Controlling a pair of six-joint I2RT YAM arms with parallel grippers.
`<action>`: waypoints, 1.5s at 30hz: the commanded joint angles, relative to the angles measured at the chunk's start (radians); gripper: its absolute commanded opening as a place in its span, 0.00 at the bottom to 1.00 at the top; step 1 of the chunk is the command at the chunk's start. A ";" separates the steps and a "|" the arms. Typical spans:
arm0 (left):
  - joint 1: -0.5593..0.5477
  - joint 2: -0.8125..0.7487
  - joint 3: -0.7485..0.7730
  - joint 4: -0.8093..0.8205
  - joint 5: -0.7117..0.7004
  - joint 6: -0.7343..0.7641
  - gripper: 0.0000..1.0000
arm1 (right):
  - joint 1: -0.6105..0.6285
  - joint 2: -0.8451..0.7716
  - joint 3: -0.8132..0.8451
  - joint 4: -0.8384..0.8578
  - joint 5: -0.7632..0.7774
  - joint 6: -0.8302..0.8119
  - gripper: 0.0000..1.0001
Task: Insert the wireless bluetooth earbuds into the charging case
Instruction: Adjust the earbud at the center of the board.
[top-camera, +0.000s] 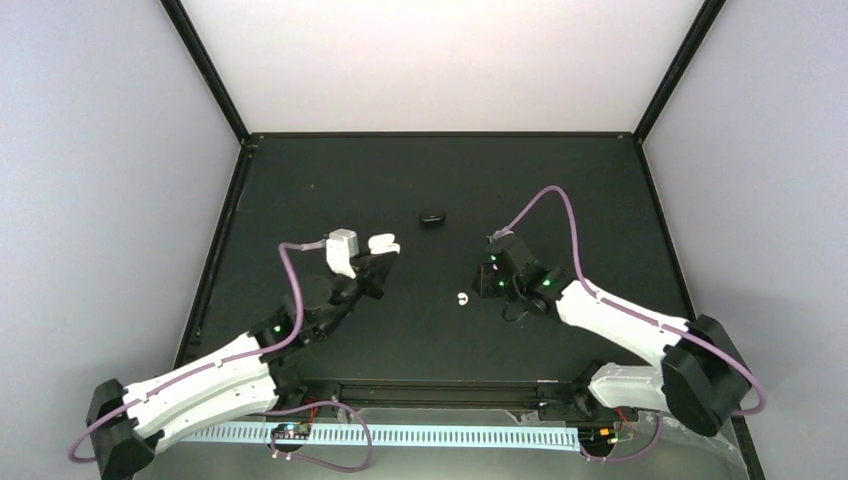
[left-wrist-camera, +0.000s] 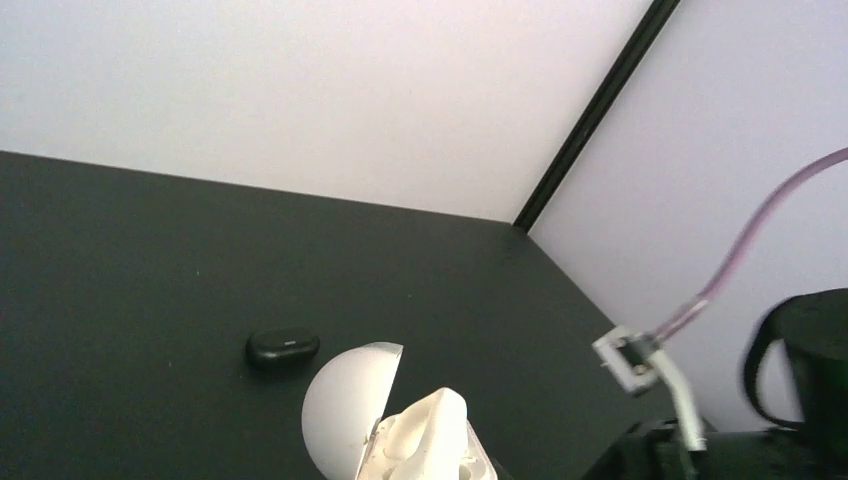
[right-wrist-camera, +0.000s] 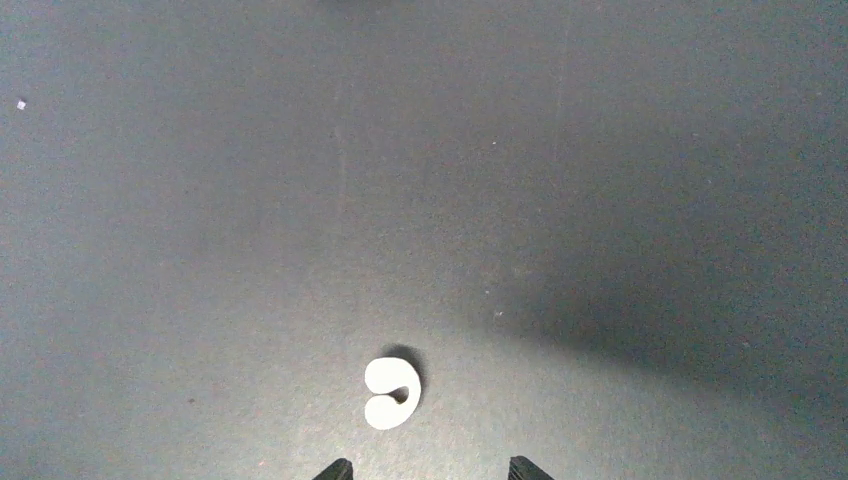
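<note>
Left gripper (top-camera: 372, 262) is clamped on the charging case (top-camera: 383, 243), and we see it held up off the table (top-camera: 600, 200), left of centre. In the left wrist view the case sits at the bottom edge, white, with its domed lid hinged open to the left. There's a lumpy white shape in the body, and we can't tell whether that's a seated bud. Right gripper (right-wrist-camera: 429, 470) is low over the table right of centre, jaws apart with nothing between them; only the two dark fingertips (right-wrist-camera: 338, 468) poke in at the bottom of the wrist view. One earbud (right-wrist-camera: 392, 393) lies on the table just ahead of those tips, slightly toward the left one and not touching either. It reads as a small white curl with two lobes, but it's one bud, not two touching. In the top view it sits just left of the right gripper, well apart from the case. A small black oval object (top-camera: 432, 217) lies on the table further back, between the two arms.
</note>
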 joint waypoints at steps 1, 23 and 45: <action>0.004 -0.142 -0.006 -0.174 0.012 0.027 0.02 | -0.020 0.091 0.006 0.118 -0.040 -0.010 0.37; 0.004 -0.311 -0.079 -0.247 0.016 0.021 0.02 | 0.083 0.418 0.093 0.185 -0.090 0.058 0.13; 0.004 -0.289 -0.091 -0.234 0.005 0.020 0.02 | -0.077 0.295 -0.035 0.133 -0.021 -0.021 0.27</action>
